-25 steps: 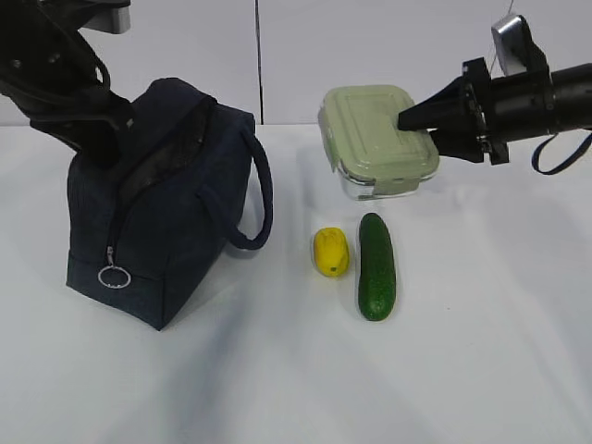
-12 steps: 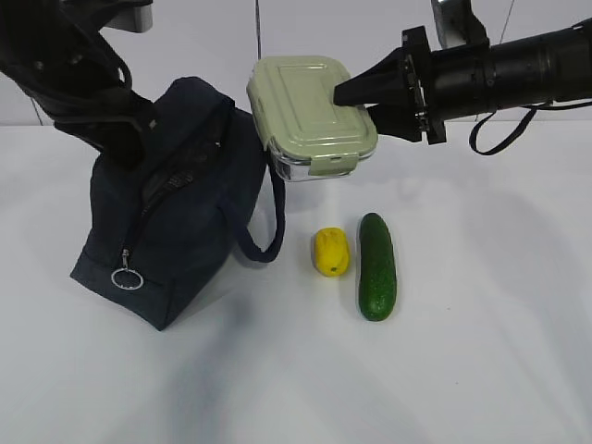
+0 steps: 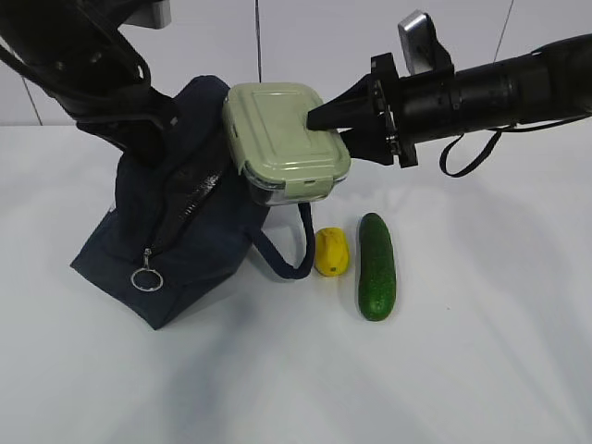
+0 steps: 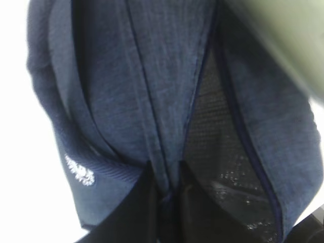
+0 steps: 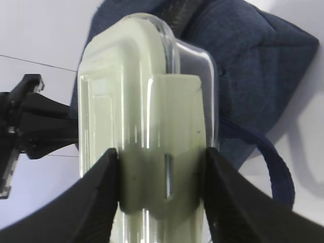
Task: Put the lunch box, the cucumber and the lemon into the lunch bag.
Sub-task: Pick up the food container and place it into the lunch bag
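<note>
The lunch box (image 3: 287,139) is clamped by the right gripper (image 3: 319,118) above the lunch bag (image 3: 176,240). Bag fabric is pinched by the closed left gripper (image 4: 169,195). The box should be lowered level into the opening.

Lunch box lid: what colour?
Pale sage green; the lunch box lid shows best in the exterior view.

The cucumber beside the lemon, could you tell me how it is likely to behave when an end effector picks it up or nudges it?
The cucumber lies flat on the table and looks round in section, so a sideways nudge would probably roll it. It looks straight and firm, so it likely stays stiff when lifted. Its glossy skin may be somewhat slippery; a grasp near the middle seems safest.
</note>
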Controlling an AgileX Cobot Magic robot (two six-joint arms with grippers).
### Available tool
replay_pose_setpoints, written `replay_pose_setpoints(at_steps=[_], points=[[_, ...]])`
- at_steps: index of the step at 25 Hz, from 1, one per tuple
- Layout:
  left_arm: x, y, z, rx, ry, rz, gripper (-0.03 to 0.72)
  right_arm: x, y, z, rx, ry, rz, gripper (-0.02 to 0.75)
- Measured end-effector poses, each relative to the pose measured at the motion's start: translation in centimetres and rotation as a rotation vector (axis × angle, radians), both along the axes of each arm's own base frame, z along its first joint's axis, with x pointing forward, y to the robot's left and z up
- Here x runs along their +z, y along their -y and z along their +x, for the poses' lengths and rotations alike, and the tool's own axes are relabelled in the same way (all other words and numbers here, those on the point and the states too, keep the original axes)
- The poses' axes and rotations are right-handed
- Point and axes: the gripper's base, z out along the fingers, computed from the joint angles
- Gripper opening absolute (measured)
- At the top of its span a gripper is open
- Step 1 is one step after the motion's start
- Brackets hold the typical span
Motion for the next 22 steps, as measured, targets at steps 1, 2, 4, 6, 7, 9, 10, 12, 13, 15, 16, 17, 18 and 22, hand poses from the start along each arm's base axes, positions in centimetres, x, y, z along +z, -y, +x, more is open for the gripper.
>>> replay_pose_setpoints(at_steps=[1,2,4,6,7,9,10,12,13,15,16,17,18,22], points=[[0.0,0.0,0.0,0.001,0.001,-0.003,0.019,-0.5,-0.1,0.1,0.002,-0.012,0.000,0.382],[0.0,0.1,0.0,0.002,0.000,-0.010,0.019,-0.9,-0.3,0.2,0.004,-0.021,-0.001,0.382],[0.0,0.2,0.0,0.005,-0.003,-0.021,0.019,-2.1,-0.5,0.3,0.010,-0.048,-0.005,0.382],[0.1,0.2,0.0,0.005,-0.005,-0.028,0.019,-3.1,-0.8,0.4,0.012,-0.070,-0.010,0.382],[0.1,0.3,0.0,0.006,-0.006,-0.030,0.019,-3.4,-0.8,0.5,0.011,-0.076,-0.013,0.382],[0.1,0.3,-0.1,0.008,-0.010,-0.041,0.019,-4.1,-1.0,0.5,0.015,-0.088,-0.015,0.382],[0.1,0.4,-0.1,0.009,-0.013,-0.046,0.019,-4.3,-1.1,0.6,0.014,-0.094,-0.013,0.382],[0.1,0.5,-0.1,0.008,-0.014,-0.049,0.019,-4.9,-1.4,0.6,0.017,-0.095,-0.006,0.382],[0.1,0.6,-0.2,0.005,-0.015,-0.050,0.019,-5.3,-1.7,0.6,0.022,-0.094,-0.004,0.382],[0.0,0.8,-0.2,-0.001,-0.018,-0.049,0.019,-5.9,-2.2,0.6,0.023,-0.093,0.010,0.382],[-0.2,1.0,-0.3,-0.005,-0.023,-0.047,0.018,-6.0,-2.5,0.7,0.020,-0.093,0.021,0.382],[-0.5,1.2,-0.2,-0.009,-0.030,-0.046,0.019,-6.0,-2.7,0.7,0.019,-0.087,0.032,0.382],[-0.8,1.4,-0.2,-0.014,-0.038,-0.042,0.019,-6.1,-2.9,0.7,0.016,-0.083,0.044,0.382],[-1.7,2.5,-0.4,-0.038,-0.066,-0.039,0.018,-6.3,-3.2,1.0,0.005,-0.077,0.059,0.382]])
